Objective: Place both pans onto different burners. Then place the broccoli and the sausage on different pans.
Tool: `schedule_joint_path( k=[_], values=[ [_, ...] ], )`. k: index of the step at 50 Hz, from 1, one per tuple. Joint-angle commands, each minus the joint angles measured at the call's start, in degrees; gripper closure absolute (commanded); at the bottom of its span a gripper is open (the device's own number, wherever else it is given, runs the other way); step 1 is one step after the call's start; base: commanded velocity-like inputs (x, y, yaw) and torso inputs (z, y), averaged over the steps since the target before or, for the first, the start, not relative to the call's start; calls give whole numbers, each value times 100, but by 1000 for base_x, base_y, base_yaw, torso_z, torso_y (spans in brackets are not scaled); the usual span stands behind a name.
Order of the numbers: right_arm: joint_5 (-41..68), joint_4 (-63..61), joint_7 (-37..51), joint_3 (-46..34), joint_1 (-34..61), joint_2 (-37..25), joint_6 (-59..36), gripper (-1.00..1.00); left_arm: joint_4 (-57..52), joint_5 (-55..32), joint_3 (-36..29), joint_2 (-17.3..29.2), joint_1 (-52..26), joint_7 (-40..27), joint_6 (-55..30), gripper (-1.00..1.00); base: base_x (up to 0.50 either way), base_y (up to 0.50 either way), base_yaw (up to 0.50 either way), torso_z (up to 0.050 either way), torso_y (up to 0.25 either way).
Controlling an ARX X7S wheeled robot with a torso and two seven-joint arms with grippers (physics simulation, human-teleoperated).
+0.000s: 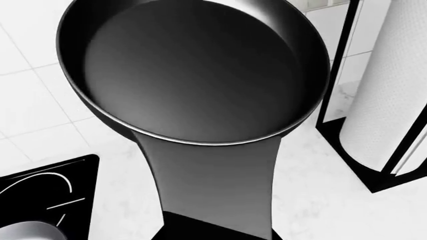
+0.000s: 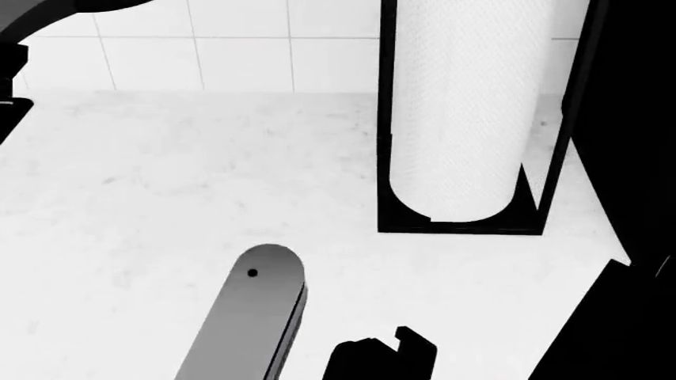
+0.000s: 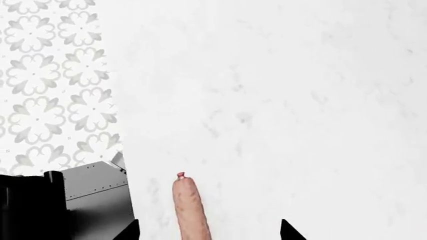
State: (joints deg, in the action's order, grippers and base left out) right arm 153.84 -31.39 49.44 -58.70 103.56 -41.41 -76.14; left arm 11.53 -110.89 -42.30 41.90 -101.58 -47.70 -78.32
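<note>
My left gripper, fingers unseen so I cannot tell their state, carries the round dark grey metal pan (image 1: 200, 75), while my right gripper's (image 3: 208, 231) fingers spread around the pale pink-beige sausage (image 3: 189, 210) at six o'clock.

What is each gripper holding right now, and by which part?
The left gripper has a pan, gripped by its handle, though the fingers themselves are out of frame. The right gripper is open around the sausage and holds nothing.
</note>
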Motion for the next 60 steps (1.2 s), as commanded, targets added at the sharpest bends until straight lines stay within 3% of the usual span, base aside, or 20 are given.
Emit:
schedule_joint_path(
  k=[1,44,60],
  values=[
    [-524,7,-294,149,-603,15,-220,-100,-20,253,176,-98,-46,197,64,100,0,0,0,0,0],
    [-1551,-17,-495,-190,-1723,106,-461,-100,-126,492,32,-18,-36,401,189,100,0,0,0,0,1],
    [-2309,-63,-703,-266,-2654,300,-537,-100,-213,461,6,67,63,389,266,100,0,0,0,0,1]
  ],
)
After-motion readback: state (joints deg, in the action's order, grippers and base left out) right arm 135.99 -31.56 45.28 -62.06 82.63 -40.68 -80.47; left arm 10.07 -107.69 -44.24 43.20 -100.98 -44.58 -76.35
